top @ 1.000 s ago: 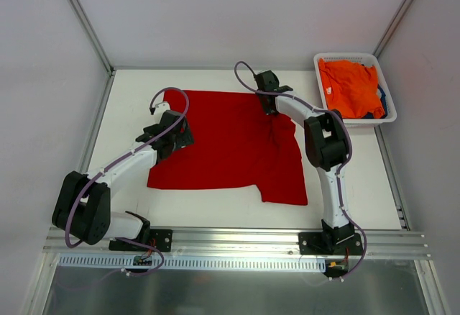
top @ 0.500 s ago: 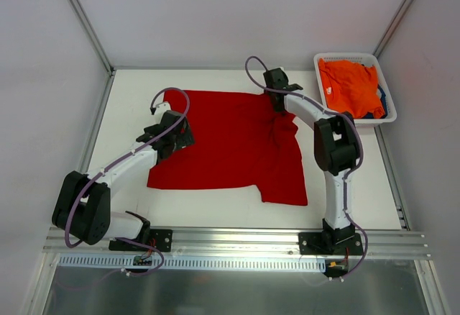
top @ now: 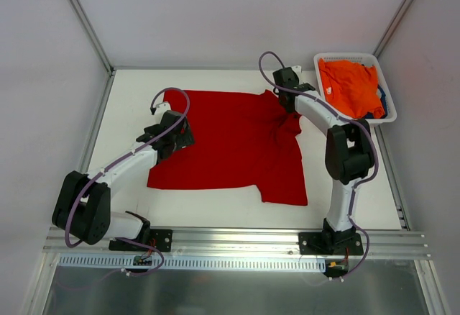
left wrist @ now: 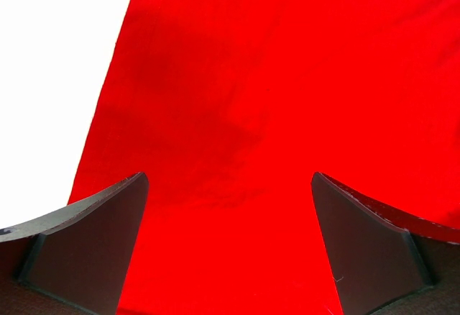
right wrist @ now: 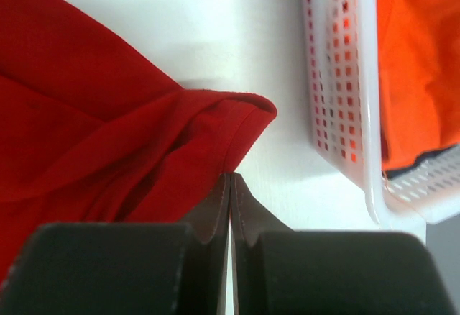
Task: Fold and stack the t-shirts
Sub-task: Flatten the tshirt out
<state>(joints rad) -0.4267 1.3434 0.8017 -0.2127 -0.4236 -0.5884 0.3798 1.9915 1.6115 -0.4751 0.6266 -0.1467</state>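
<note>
Right claw (right wrist: 230,178) clamped on red shirt (right wrist: 86,113) sleeve, left claw (left wrist: 228,180) wide; sleeve to be pulled flat, kept off basket (right wrist: 338,113)

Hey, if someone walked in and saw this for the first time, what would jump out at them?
A bright red t-shirt lies spread flat in the middle, its far right corner bunched where the right tool pinches it. An orange t-shirt sits heaped in the white basket at the far right.
</note>
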